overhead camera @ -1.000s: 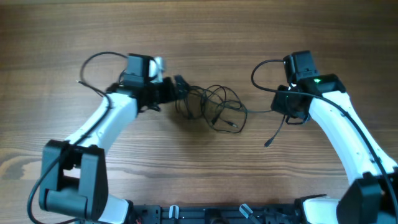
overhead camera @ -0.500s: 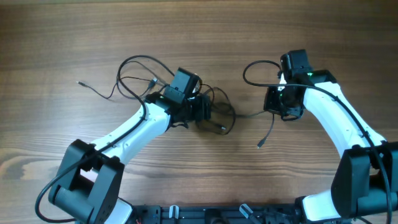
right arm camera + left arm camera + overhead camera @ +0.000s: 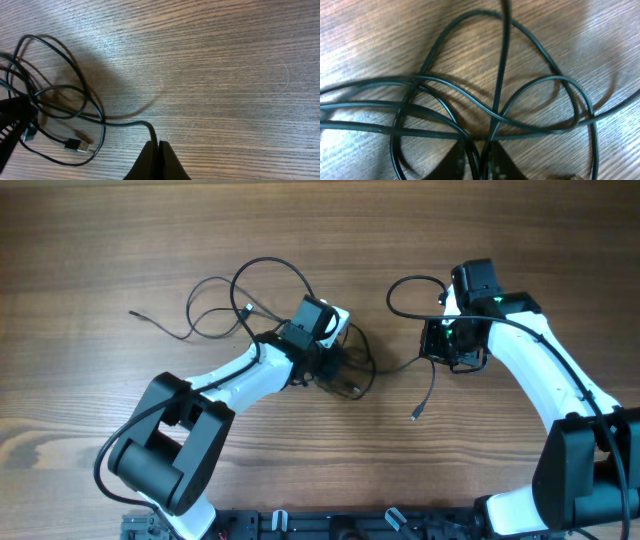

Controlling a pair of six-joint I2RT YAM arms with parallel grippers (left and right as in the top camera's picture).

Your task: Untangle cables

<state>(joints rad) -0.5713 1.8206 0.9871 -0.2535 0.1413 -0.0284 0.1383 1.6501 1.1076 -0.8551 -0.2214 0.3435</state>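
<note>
The left gripper [image 3: 333, 363], swung in from the left, now pinches its fingers narrow on strands at the heart of the cables [image 3: 499, 75] — knotted at the middle of the surface [image 3: 100, 240] — while the right gripper [image 3: 452, 352] (fingers clamped on one trailing cord) anchors the other side, likely readying a pull.

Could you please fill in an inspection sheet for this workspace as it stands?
Surface: wooden table, bare grain, a faint curved mark seen.
Job's things: cables, thin and black, tangled at centre; loose loops trail to the upper left.
Clutter: nothing seen.
End effectors: left end effector closing on strands of the tangle; right end effector shut on one cable leading out of it.
Cables: arm wires loop beside the right wrist, apart from the tangle.
Surroundings: nothing seen.
</note>
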